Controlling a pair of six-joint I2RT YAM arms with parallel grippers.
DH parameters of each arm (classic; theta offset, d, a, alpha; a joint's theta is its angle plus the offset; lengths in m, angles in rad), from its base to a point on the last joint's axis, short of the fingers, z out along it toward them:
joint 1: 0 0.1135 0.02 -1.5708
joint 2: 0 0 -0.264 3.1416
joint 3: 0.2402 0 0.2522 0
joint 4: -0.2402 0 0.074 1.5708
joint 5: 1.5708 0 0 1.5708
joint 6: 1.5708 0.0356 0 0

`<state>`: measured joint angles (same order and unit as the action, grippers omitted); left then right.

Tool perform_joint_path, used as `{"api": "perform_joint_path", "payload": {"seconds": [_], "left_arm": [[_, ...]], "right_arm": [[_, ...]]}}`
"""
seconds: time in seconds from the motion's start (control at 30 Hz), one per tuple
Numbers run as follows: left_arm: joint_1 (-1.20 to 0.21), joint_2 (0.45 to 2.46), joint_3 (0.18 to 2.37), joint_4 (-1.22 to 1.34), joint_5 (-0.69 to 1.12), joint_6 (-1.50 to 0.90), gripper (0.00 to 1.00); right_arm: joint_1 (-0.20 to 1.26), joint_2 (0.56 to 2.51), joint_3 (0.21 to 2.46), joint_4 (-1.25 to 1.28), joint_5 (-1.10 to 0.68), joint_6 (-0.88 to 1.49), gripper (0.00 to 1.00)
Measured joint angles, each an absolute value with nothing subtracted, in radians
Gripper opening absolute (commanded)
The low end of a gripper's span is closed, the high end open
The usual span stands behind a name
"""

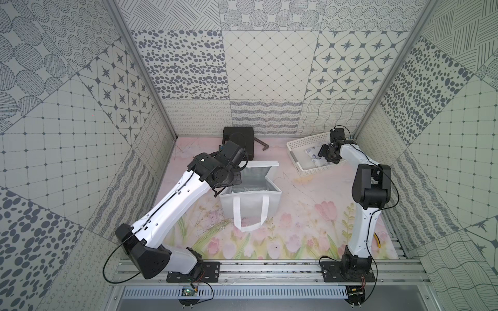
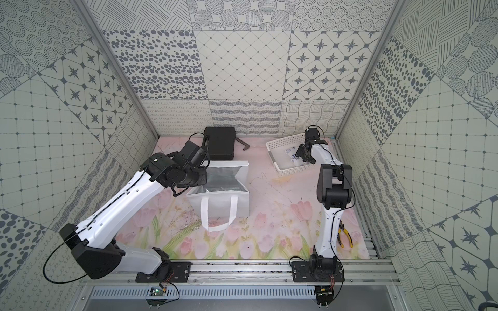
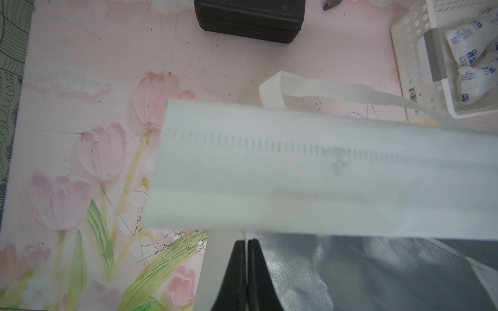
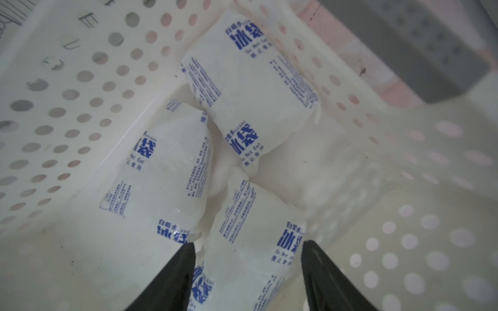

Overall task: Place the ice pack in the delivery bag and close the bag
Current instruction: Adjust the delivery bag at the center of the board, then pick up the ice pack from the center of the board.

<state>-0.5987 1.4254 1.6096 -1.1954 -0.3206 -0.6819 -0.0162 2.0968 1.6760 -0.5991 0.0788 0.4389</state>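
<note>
In both top views the boxy white fabric delivery bag, foil-lined, stands open mid-frame. The white perforated plastic basket sits upper right.

Left wrist: the left gripper, fingers together, pinches the bag's rim.

Right wrist: the right gripper squeezes a soft white ice pack in the basket, printed "冰袋", "Do Not Eat". Best lifted straight up, clear of the wall.

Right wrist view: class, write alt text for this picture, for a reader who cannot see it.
Two black fingers of the right hand close on the nearest ice pack, white with blue print. A second pack and a third pack lie just beyond it, all bunched together in a white perforated basket.
</note>
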Motion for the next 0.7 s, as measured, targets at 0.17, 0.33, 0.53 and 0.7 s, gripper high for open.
{"api": "perform_joint_path", "payload": {"seconds": [0.17, 0.33, 0.53, 0.7], "left_arm": [[-0.585, 1.454, 1.634, -1.179, -0.308, -0.659, 0.00], [-0.579, 1.478, 1.651, -1.171, -0.292, -0.641, 0.00], [-0.579, 1.495, 1.660, -1.170, -0.280, -0.625, 0.00], [-0.578, 1.496, 1.663, -1.166, -0.268, -0.625, 0.00]], "right_arm": [[-0.006, 1.908, 1.462, -0.558, 0.069, 0.462, 0.68], [0.001, 1.752, 1.276, -0.494, 0.052, 0.488, 0.67], [0.013, 1.652, 1.142, -0.470, 0.033, 0.518, 0.72], [0.016, 1.672, 1.180, -0.530, 0.030, 0.532, 0.78]]}}
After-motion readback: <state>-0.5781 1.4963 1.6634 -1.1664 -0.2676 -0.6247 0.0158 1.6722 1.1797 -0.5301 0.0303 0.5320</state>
